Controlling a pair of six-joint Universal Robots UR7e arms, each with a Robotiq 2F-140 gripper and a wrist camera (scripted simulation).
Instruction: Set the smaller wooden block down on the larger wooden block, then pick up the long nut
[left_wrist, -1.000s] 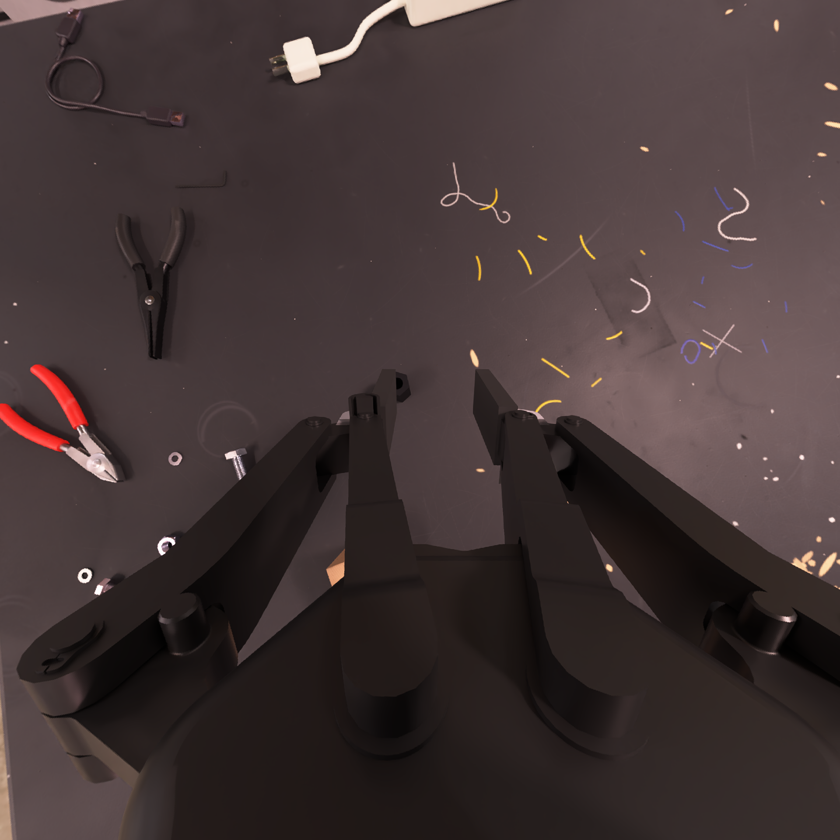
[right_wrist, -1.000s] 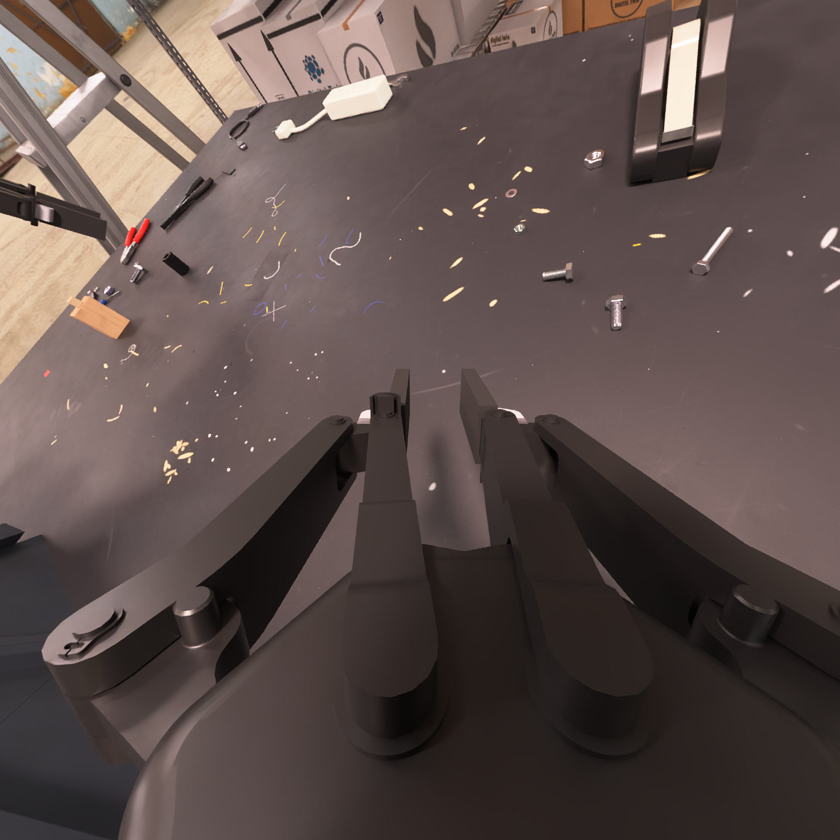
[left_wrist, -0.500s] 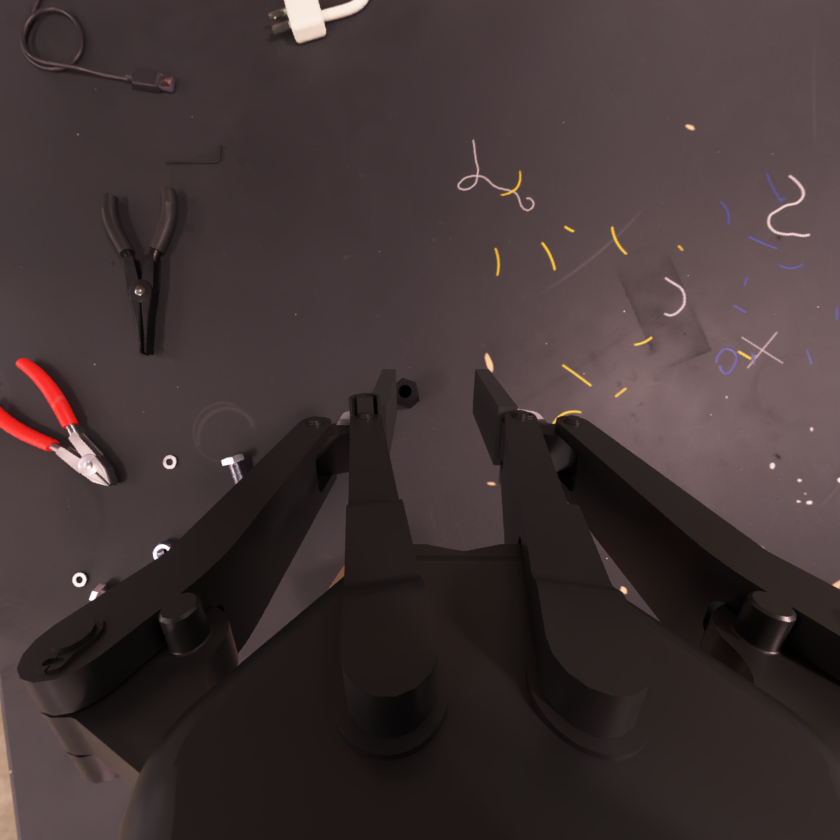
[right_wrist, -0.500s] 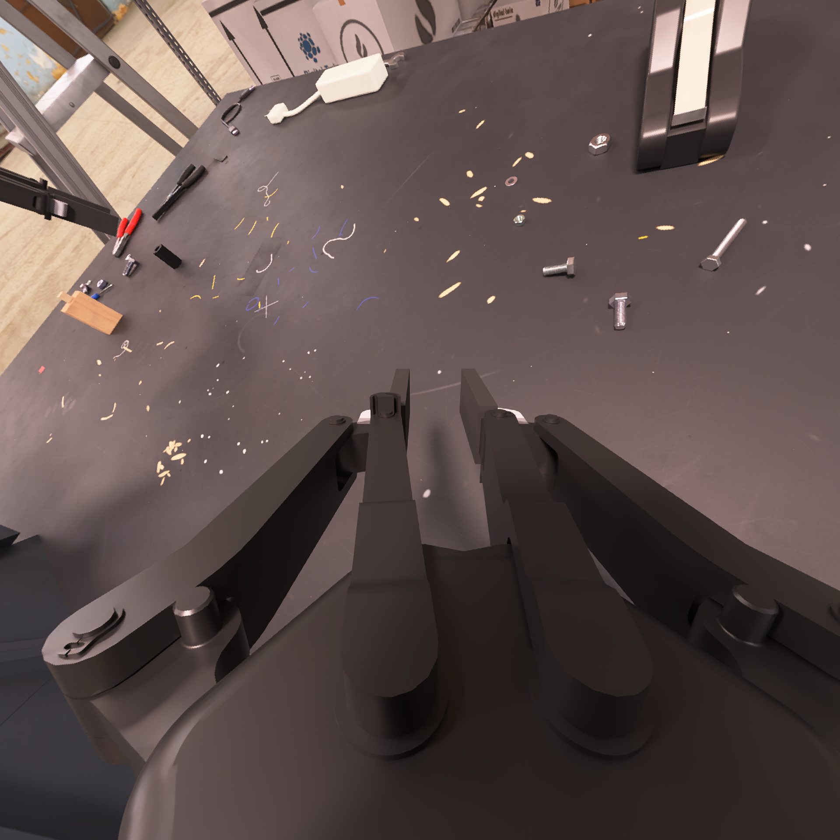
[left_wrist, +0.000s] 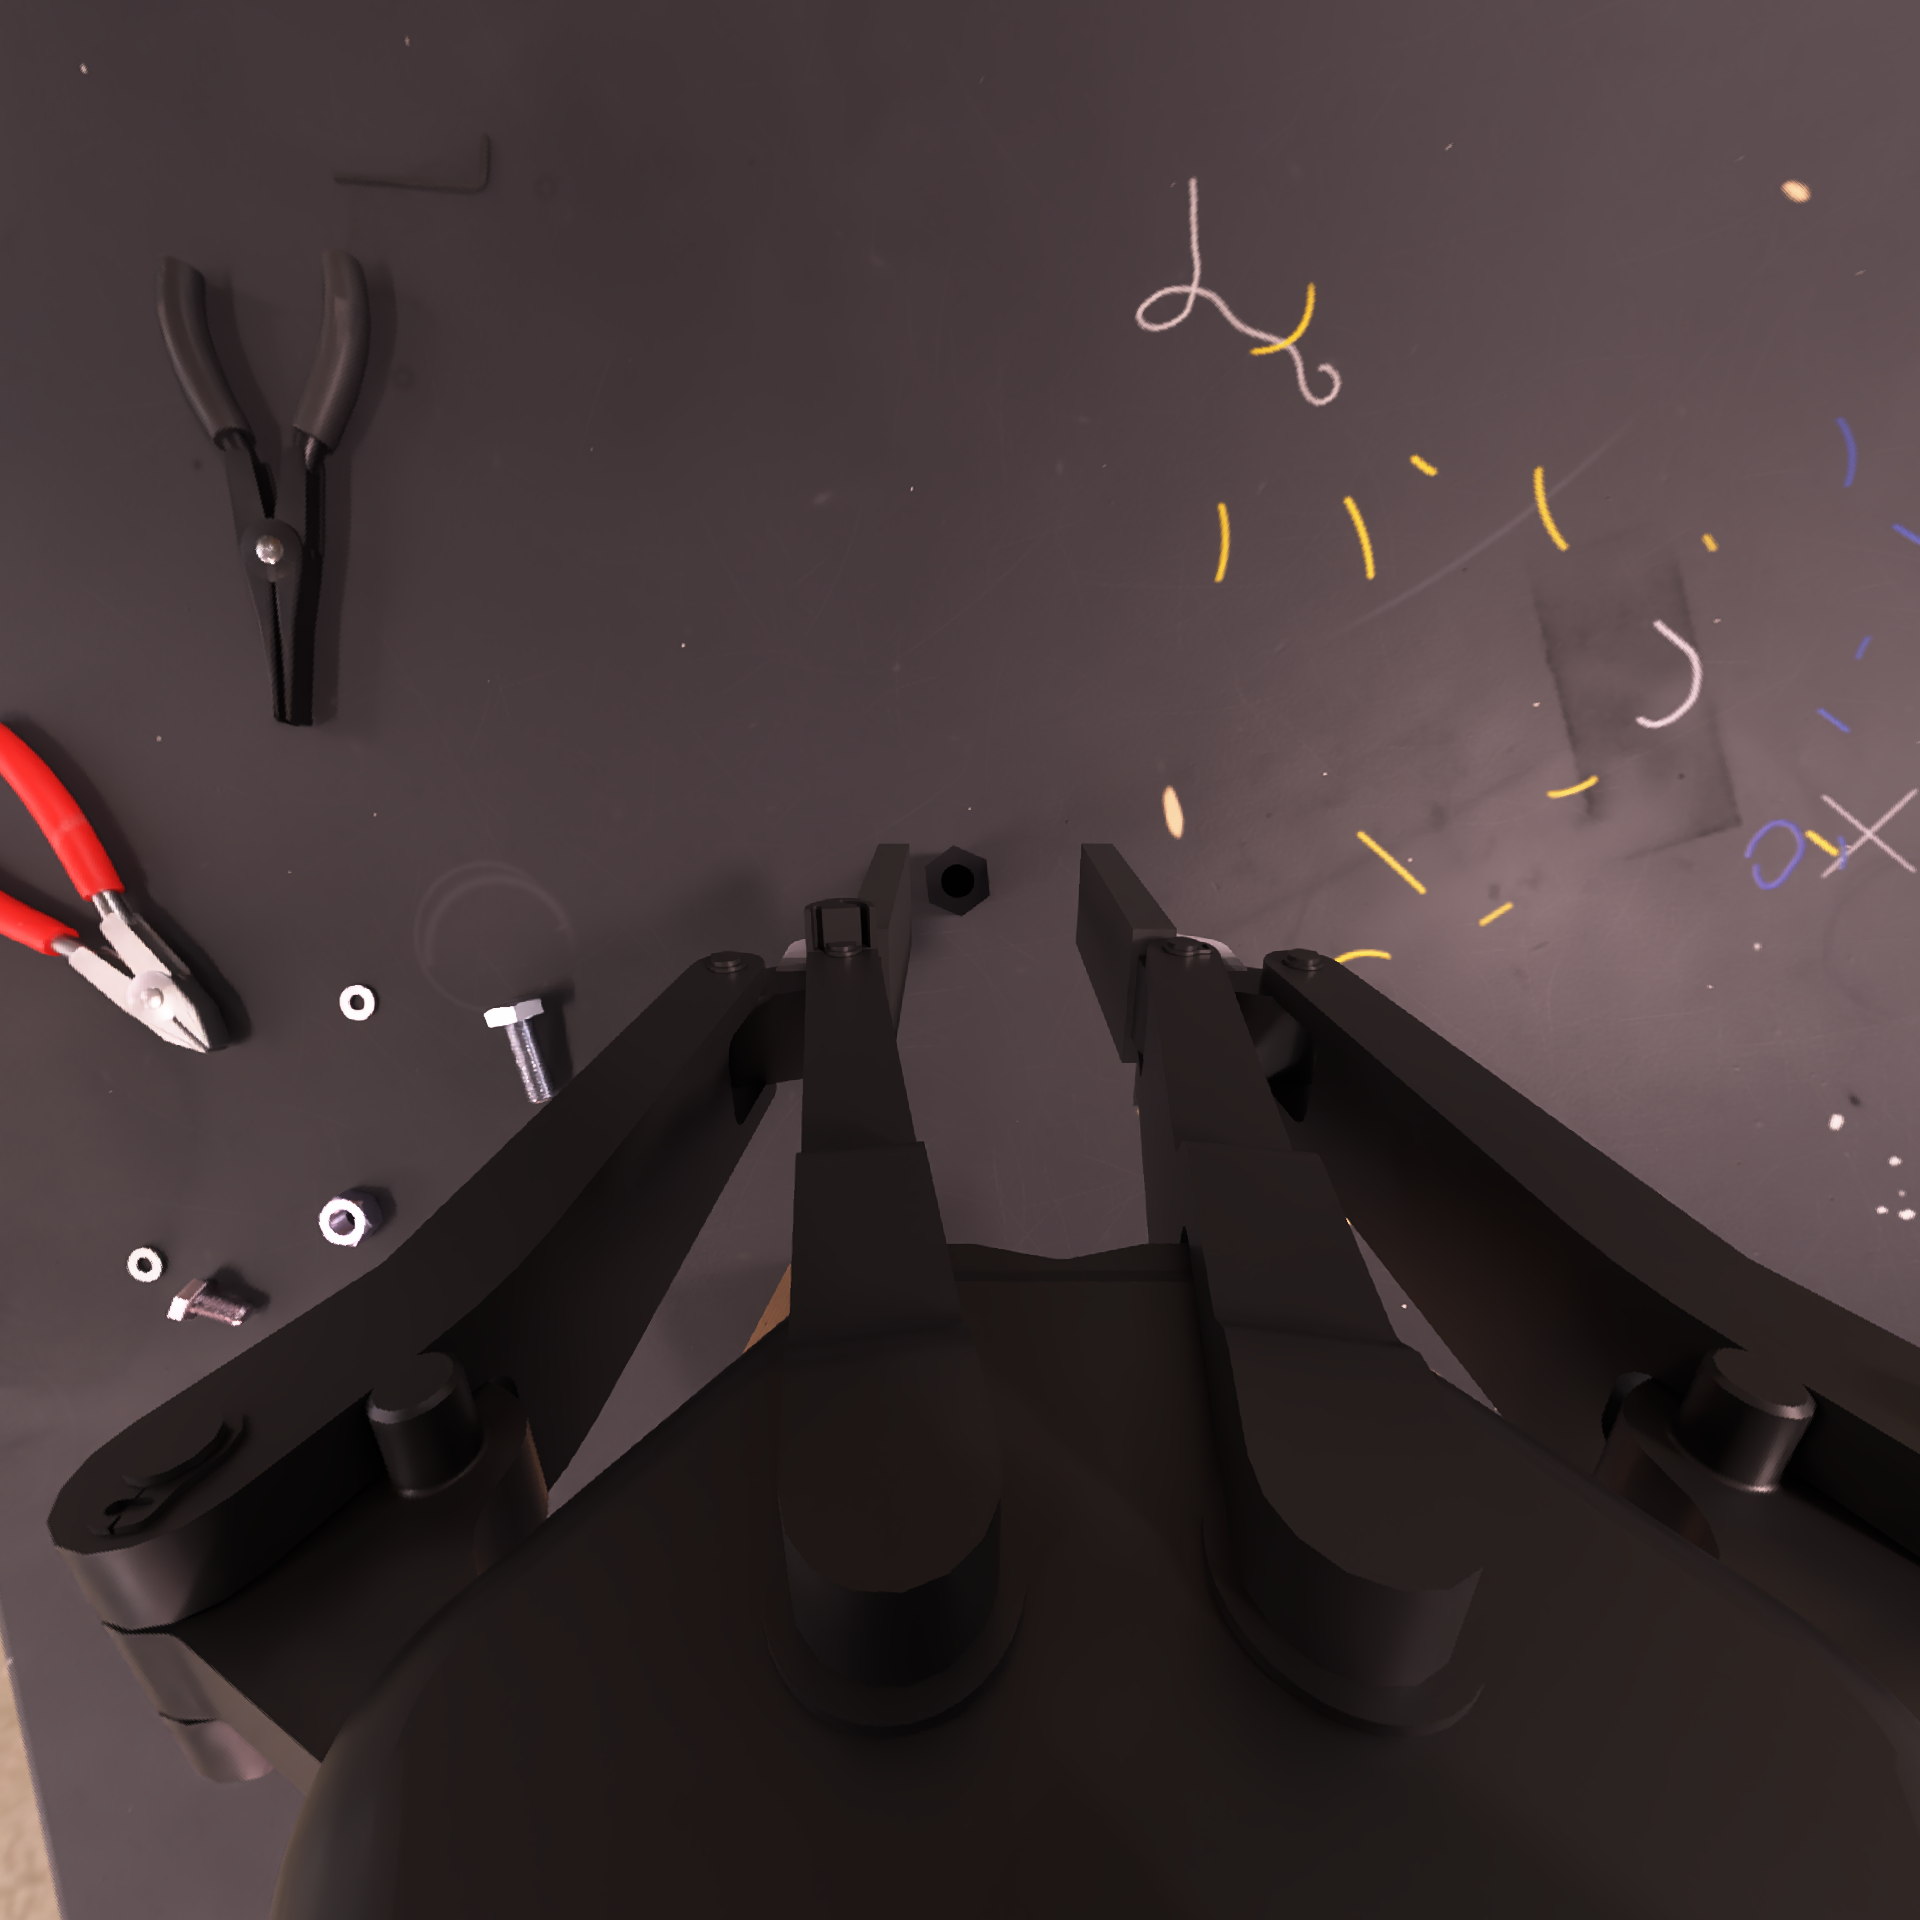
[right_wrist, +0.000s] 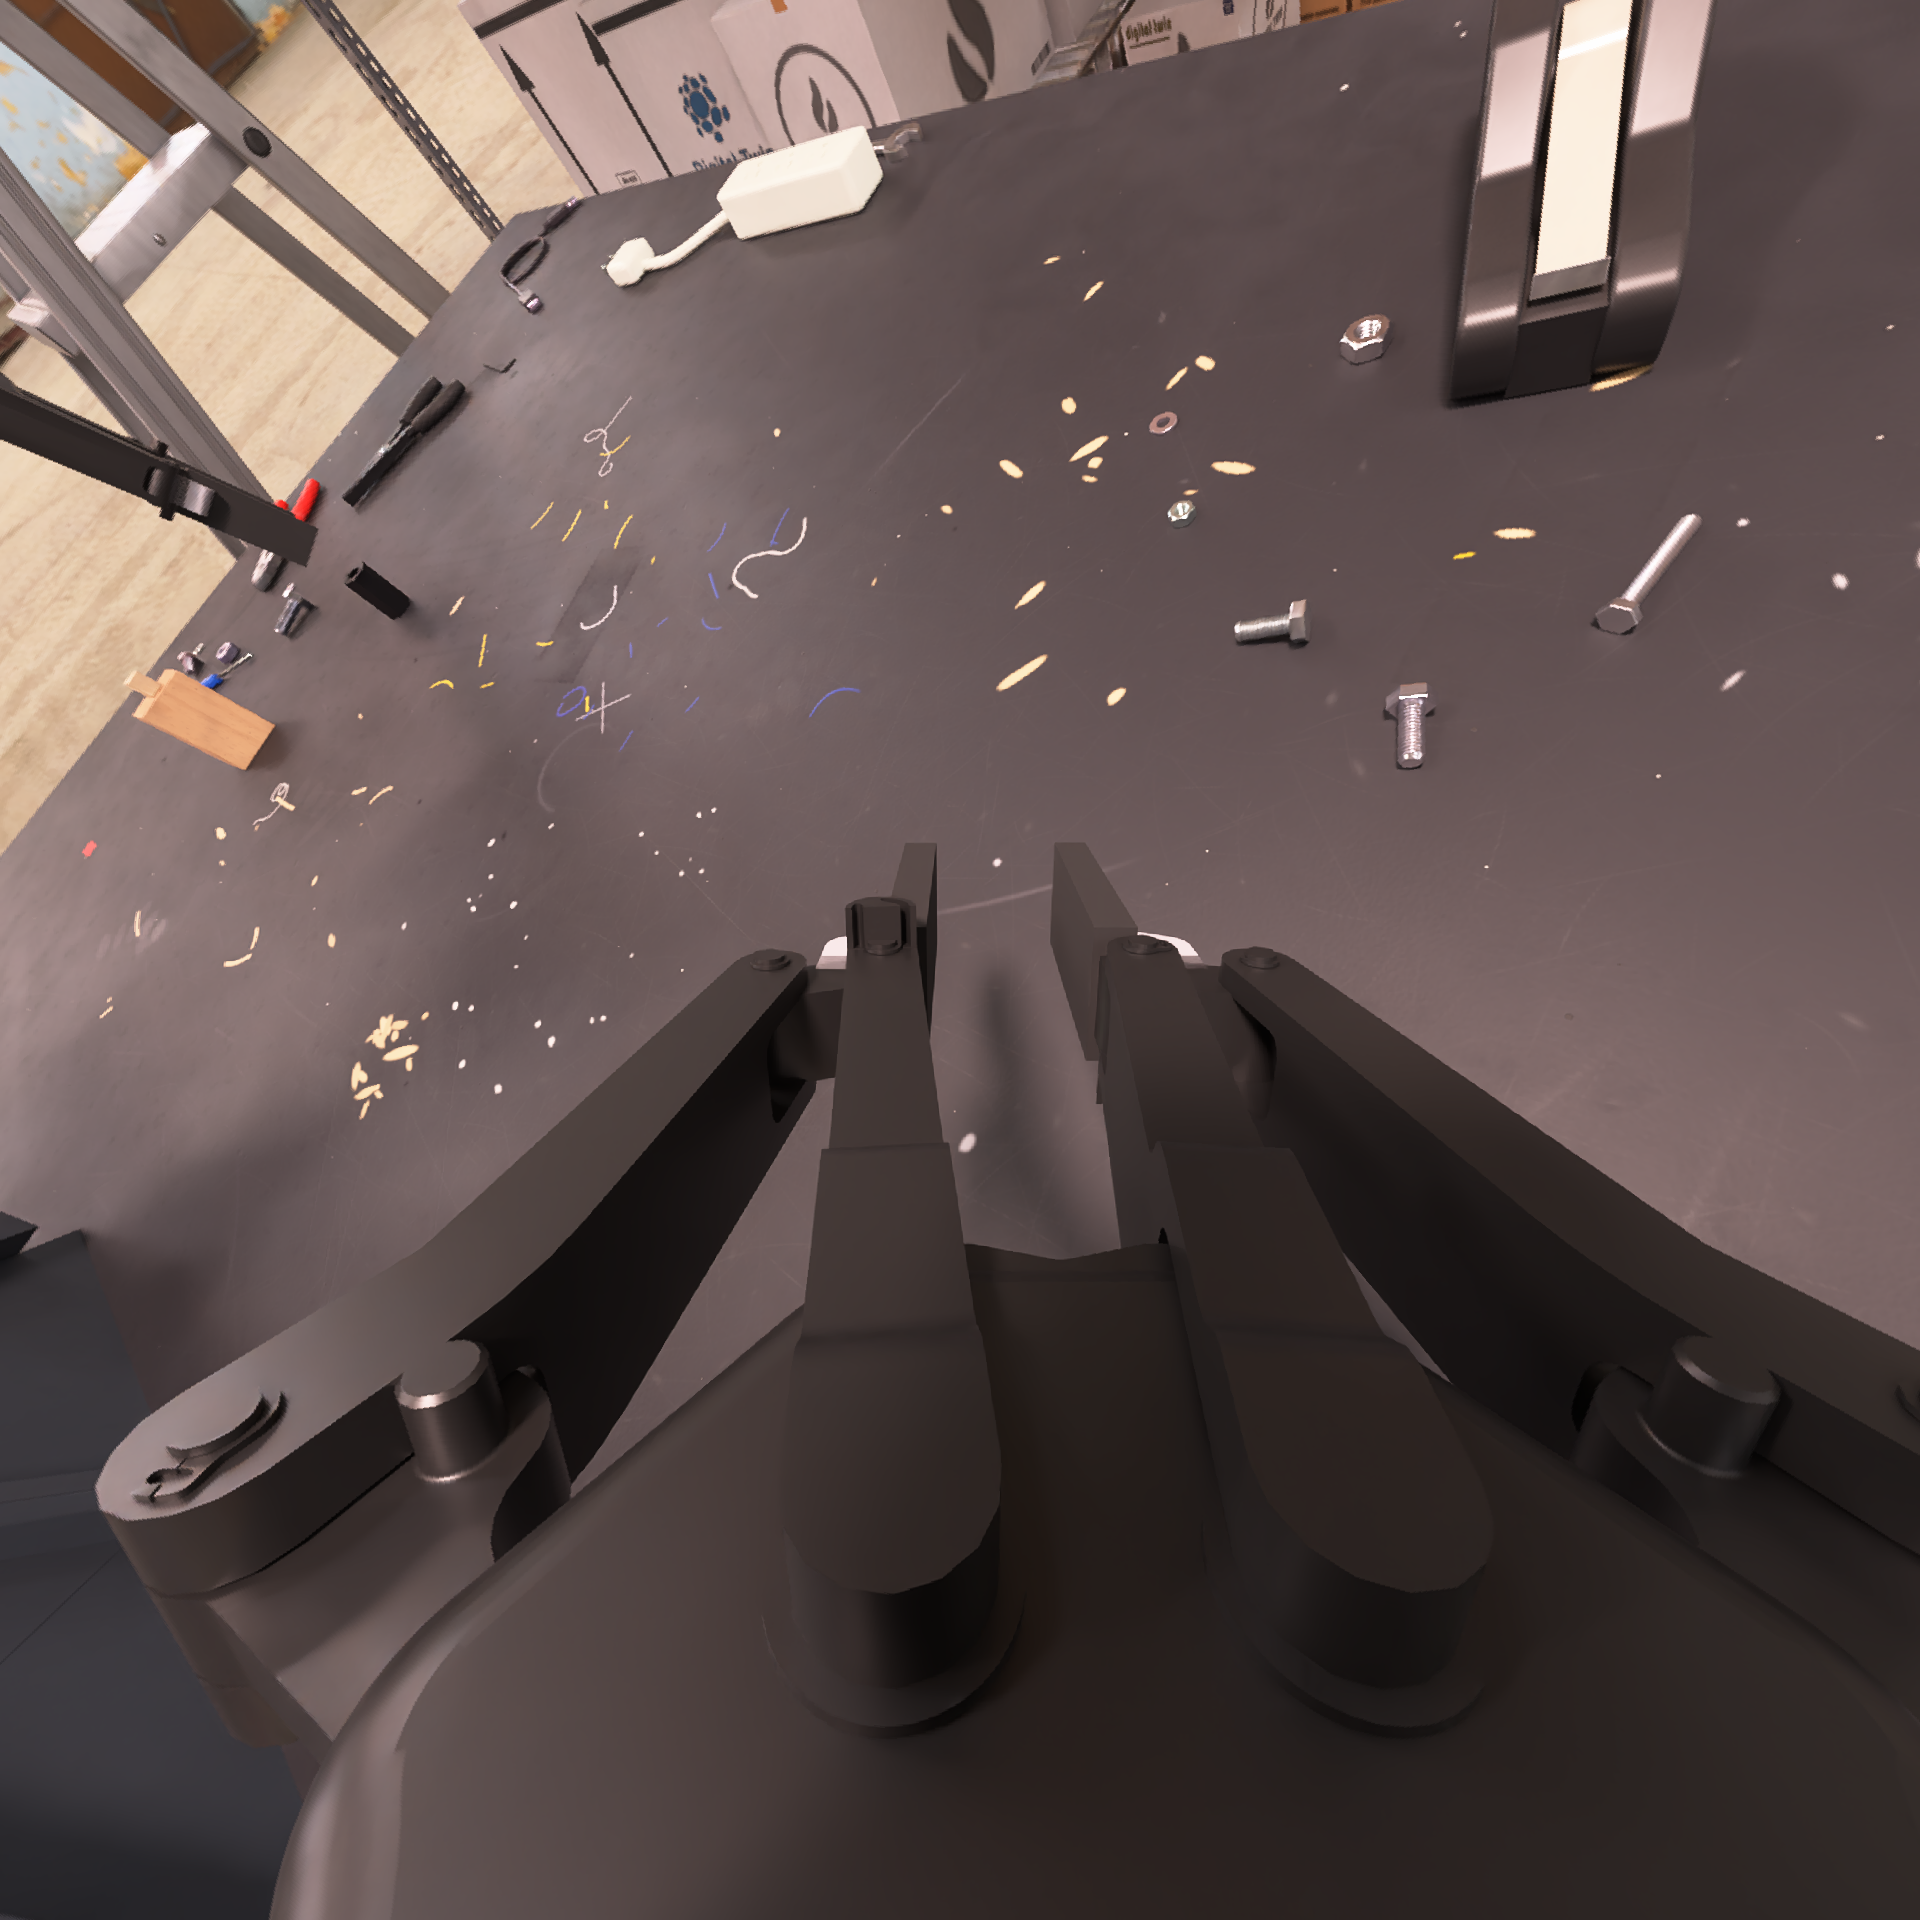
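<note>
We hold our left claw (left_wrist: 982, 883) spread and empty above the worktop (left_wrist: 727, 520), with the long nut (left_wrist: 956, 881) at mid-frame, just inside the left fingertip. It looks small, rigid, black and probably light; its smooth flats may slip, so we would pinch across two opposite flats. A bolt (left_wrist: 525, 1044) and washer (left_wrist: 356, 1002) lie left of it, red cutters (left_wrist: 94, 914) farther left, none blocking. Our right claw (right_wrist: 992, 883) hangs spread and empty. The wooden block (right_wrist: 203, 719) sits at left in its view.

Black pliers (left_wrist: 272, 488) lie far left on the dark table (left_wrist: 831, 416), red-handled cutters (left_wrist: 99, 914) nearer, washers (left_wrist: 356, 1002) and a bolt (left_wrist: 527, 1047) beside them.
</note>
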